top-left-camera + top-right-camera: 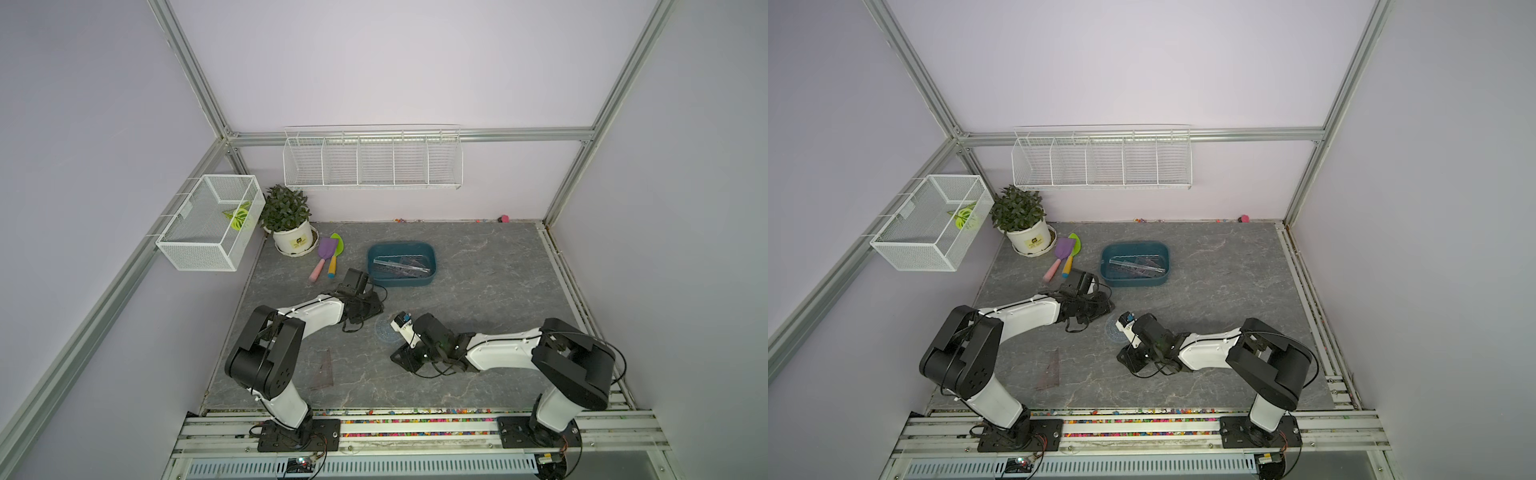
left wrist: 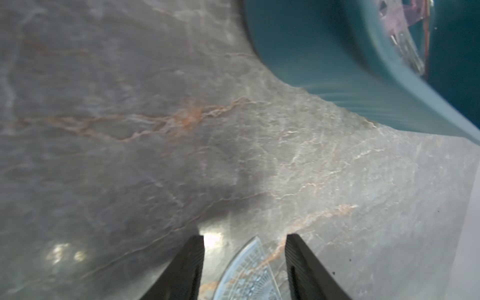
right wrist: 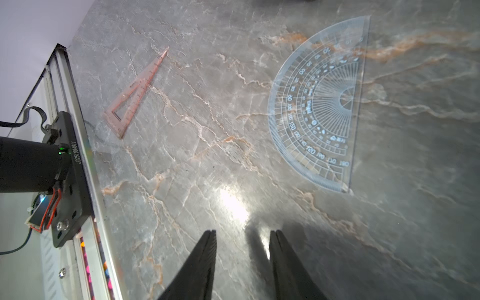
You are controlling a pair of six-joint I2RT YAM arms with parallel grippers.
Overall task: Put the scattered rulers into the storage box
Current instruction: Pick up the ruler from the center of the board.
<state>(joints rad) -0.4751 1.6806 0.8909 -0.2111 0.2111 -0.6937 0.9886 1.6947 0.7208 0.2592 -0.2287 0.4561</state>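
Observation:
The dark teal storage box [image 1: 401,283] [image 1: 1133,283] stands at the table's middle back with several see-through rulers [image 1: 401,266] [image 1: 1136,266] lying in it. A bluish protractor [image 1: 384,332] [image 1: 1113,331] [image 3: 319,104] lies flat between the two arms. My left gripper [image 1: 374,309] [image 2: 245,237] hangs open over one end of the protractor [image 2: 246,275], whose tip shows between the fingers, touching neither; the box wall [image 2: 311,52] is ahead. A brownish triangle [image 1: 324,370] [image 1: 1050,370] [image 3: 137,96] lies near the left arm's base. My right gripper [image 1: 395,357] [image 3: 242,231] is open and empty, just in front of the protractor.
Purple and green toy shovels [image 1: 326,257] lie left of the box, beside a potted plant [image 1: 289,224]. A white mesh basket [image 1: 208,224] hangs on the left wall and a long wire rack [image 1: 372,160] on the back wall. Coloured beads line the front rail [image 1: 415,415].

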